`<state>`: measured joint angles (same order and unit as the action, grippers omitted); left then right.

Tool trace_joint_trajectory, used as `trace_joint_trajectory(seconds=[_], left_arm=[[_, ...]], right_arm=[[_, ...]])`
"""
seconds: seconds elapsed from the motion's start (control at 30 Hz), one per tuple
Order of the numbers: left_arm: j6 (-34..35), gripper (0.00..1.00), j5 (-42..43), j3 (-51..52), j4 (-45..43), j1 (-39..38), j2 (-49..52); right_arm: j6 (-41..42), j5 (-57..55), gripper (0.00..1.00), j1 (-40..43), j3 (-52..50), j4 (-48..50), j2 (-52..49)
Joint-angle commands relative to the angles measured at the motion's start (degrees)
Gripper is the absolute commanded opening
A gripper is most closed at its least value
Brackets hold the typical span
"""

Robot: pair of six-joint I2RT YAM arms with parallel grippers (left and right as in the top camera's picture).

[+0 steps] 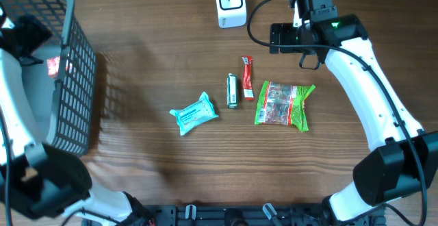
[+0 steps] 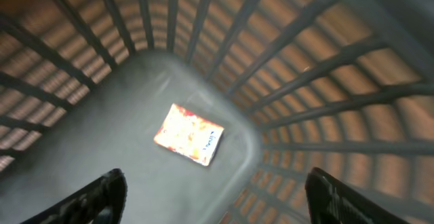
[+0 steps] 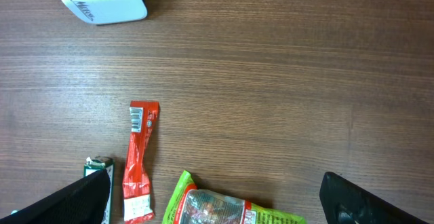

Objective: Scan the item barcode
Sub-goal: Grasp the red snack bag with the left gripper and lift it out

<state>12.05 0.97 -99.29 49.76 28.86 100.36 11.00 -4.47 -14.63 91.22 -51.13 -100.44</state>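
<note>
Snack bag (image 1: 284,105), green, flat on the table (image 1: 157,55), with teal wipes pack (image 1: 194,113), red sachet (image 1: 247,79) and green tube (image 1: 232,91) to its left and white scanner (image 1: 230,3) at the far edge. Right jaws released, empty, hovering between scanner and bag. Left jaws spread, empty, inside the grey basket (image 1: 79,82) above an orange packet (image 2: 188,134).

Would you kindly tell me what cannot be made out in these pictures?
- Packet print: left wrist view, blurred.
- Packet, overhead: partly hidden by basket wall.
- Green bag: right wrist view, cut by bottom edge.
- Red stick barcode: overhead, too small.
</note>
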Motion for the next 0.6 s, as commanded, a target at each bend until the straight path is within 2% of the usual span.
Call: trace_joint_trajectory(seconds=[0.0,0.57], left_arm=[[0.2,1.0,-0.6,-0.1,0.1,-0.1,-0.5],[-0.1,1.0,-1.7,0.8,-2.6,-0.1,22.0]], right_arm=[[-0.3,0.9,1.0,0.0,-0.2,0.1,-0.6],[-0.3,0.9,1.0,0.0,-0.2,0.1,-0.6]])
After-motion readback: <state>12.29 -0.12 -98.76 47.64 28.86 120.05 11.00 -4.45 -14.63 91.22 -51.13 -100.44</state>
